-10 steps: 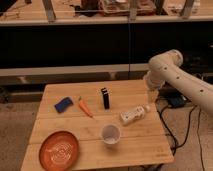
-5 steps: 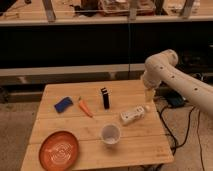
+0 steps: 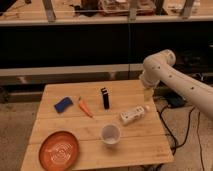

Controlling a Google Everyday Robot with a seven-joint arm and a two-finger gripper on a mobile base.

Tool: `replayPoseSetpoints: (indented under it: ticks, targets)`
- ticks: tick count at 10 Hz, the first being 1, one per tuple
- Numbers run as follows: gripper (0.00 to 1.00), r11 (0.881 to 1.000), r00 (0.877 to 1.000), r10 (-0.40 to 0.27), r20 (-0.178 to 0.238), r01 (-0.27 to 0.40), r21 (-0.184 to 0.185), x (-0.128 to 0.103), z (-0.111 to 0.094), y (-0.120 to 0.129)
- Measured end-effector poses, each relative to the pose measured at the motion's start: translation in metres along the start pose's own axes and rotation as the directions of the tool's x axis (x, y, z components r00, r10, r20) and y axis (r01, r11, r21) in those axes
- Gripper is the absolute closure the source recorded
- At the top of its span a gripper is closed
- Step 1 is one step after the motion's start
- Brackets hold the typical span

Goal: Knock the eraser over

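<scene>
The eraser [image 3: 104,98] seems to stand on its end at the back middle of the table [image 3: 137,147], just right of the carrot [image 3: 84,107]. The gripper [image 3: 147,93] hangs well apart from it by the right edge, jaws wide and holding nothing. The eraser looks small, hard and light, so I think a soft push near its top would tip it, with no grab. The wood top is flat, and the bottle [image 3: 133,115], cup [image 3: 110,134] and plate [image 3: 59,149] sit near, with dark shelves behind.
</scene>
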Motion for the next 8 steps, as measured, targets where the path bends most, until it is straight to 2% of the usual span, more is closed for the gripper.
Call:
replayPoseSetpoints:
  ticks: [8]
  targets:
    - [0.20, 1.000, 1.000, -0.011, -0.005, 0.011, 0.003, -0.009, 0.015, -0.007]
